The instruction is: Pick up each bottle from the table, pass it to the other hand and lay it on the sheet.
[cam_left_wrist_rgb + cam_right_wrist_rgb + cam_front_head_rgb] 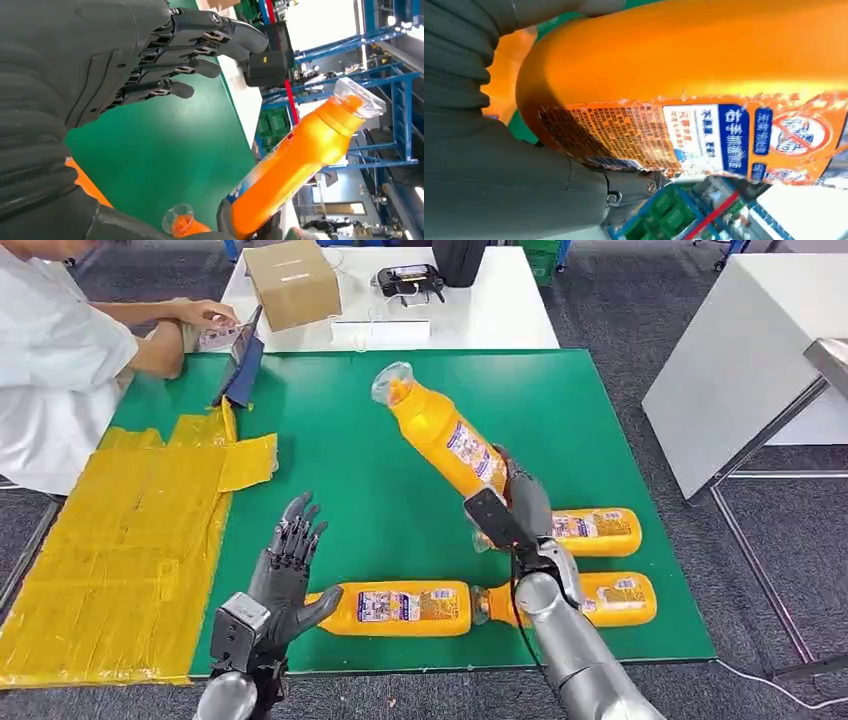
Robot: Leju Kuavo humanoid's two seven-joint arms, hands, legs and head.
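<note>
Orange bottle [445,435] w/ clear cap is gripped at its lower end by the right hand [515,502], held tilted above the green worktop [590,410], cap end pointing up and away from the robot. Left hand [285,565] is raised beside it, well apart, palm toward the bottle, fingers [200,47] spread, holding nothing. Three more orange bottles lie flat on the green near the robot's edge: one [400,607] just beside the left hand, one [620,598] by the right forearm, one [598,531] just beyond that. Yellow sheet [130,540] covers the worktop's left side, no bottle on it. Past it a person [50,350] sits w/ a hand by a tablet [240,365]; cardboard box [292,282] on a white table behind.
</note>
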